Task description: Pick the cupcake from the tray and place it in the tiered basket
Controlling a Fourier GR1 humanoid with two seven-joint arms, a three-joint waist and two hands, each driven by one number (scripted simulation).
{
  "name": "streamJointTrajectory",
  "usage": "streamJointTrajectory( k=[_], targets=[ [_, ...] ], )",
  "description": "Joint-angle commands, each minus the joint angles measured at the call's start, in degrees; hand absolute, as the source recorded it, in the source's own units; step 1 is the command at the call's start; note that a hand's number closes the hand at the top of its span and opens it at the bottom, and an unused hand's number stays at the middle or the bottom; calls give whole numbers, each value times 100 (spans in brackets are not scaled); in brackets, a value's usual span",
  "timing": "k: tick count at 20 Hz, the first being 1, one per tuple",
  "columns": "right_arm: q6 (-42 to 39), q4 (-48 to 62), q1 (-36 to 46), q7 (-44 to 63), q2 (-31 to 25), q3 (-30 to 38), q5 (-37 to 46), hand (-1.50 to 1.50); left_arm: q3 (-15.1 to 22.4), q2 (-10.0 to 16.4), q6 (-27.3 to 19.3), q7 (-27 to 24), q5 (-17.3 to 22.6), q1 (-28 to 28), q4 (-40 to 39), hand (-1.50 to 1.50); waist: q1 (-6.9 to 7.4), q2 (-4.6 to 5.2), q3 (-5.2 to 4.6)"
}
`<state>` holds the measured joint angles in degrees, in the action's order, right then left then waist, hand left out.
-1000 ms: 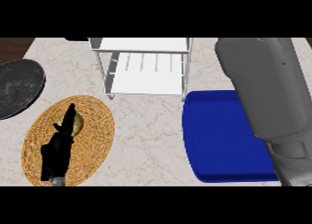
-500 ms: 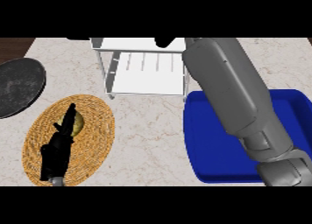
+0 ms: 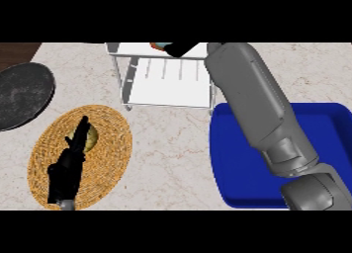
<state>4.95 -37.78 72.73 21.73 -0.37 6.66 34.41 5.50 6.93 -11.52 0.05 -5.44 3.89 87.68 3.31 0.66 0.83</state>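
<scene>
Head view: the right arm has swung off the blue tray [image 3: 234, 158] at 4 o'clock, up to 12 o'clock. The right hand [image 3: 182, 48], fingers curled round the cupcake [image 3: 159, 45], now reaches the tiered basket [image 3: 164, 91]; release looks next. At 8 o'clock the left hand [image 3: 68, 165] rests open on the woven mat [image 3: 113, 143]. One cupcake, one tray, one basket, one mat, one dark plate [image 3: 18, 96], two hands.

Counter [image 3: 171, 143] looks like smooth pale marble, mat [image 3: 110, 148] is rough woven straw. Blue tray [image 3: 230, 163] looks like smooth plastic, tiered basket [image 3: 164, 91] white-coated wire, and the dark plate [image 3: 18, 96] is matt and speckled.
</scene>
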Motion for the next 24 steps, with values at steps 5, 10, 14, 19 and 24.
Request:
streamJointTrajectory(
  k=[5,10,14,19,24],
  targets=[
    [617,379,264,-810,36,798,-1383,-150,-27,-65,221,75,170,131,-597,0,32,66,-87],
    [1373,205,206,-1213,-146,1132,-1377,-150,57,-207,38,243,50,242,-364,0,-172,-6,-83],
    [2119,20,-30,-1050,-437,1195,-1138,-150,-176,-101,93,149,203,404,-359,0,-296,-53,-87],
    [1655,-279,-183,-680,-1400,1653,-1503,-150,-62,-276,-86,208,-2,288,-588,0,-465,-68,-85],
    [393,-538,-710,-652,-2491,2061,-2057,-150,-365,-8,194,327,301,229,-399,0,-484,-75,-81]
  ],
)
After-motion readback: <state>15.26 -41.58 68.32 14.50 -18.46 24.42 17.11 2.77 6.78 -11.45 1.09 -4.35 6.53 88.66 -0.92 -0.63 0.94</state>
